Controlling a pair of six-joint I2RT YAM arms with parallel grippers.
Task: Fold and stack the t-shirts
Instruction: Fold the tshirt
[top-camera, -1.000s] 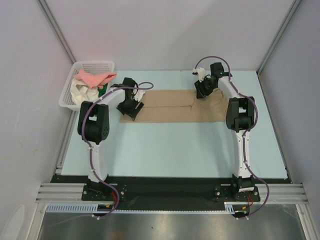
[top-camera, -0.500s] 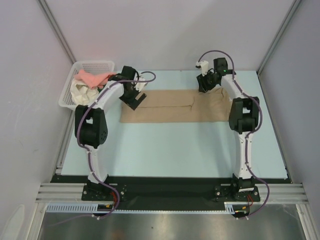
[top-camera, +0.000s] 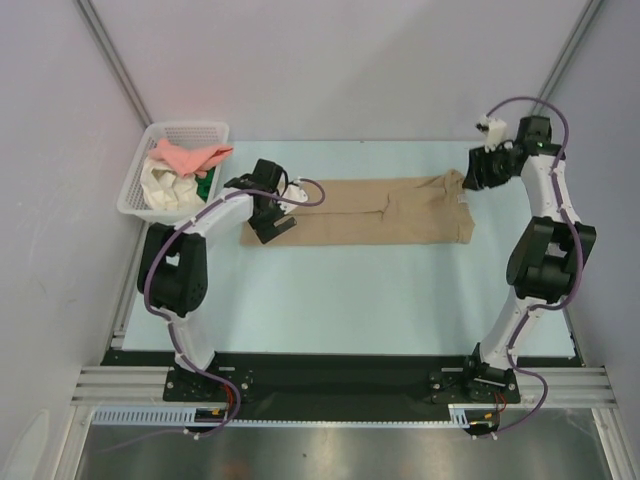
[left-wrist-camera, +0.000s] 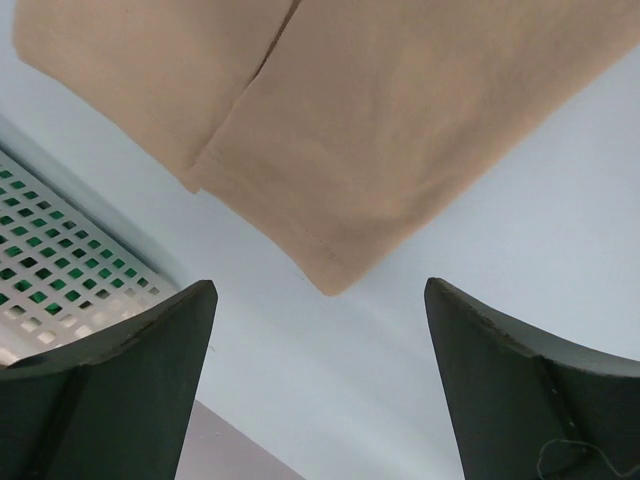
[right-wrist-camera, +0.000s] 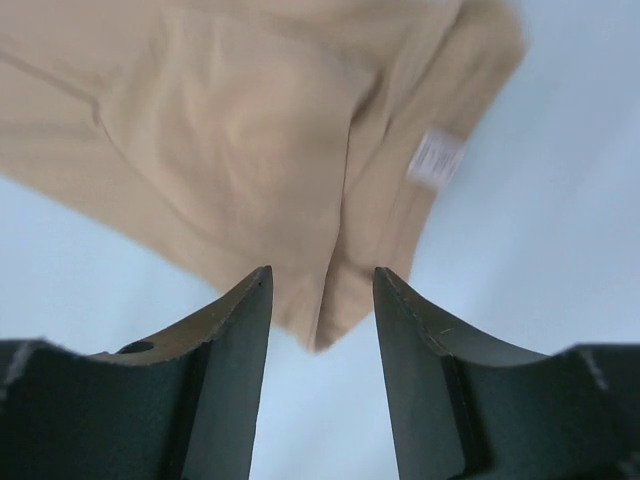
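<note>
The right arm has swung out to one end of the tan t-shirt (top-camera: 370, 210), with the left arm at the other; the left jaws and right jaws are spread and empty with cloth just ahead, so a crosswise fold looks next.

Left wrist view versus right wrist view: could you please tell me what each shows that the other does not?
Only the left wrist view shows the white mesh basket and a hemmed corner of the tan t-shirt. Only the right wrist view shows the white label on its rumpled end. Both show that shirt on the pale blue table, with the left gripper and right gripper open, holding nothing.
</note>
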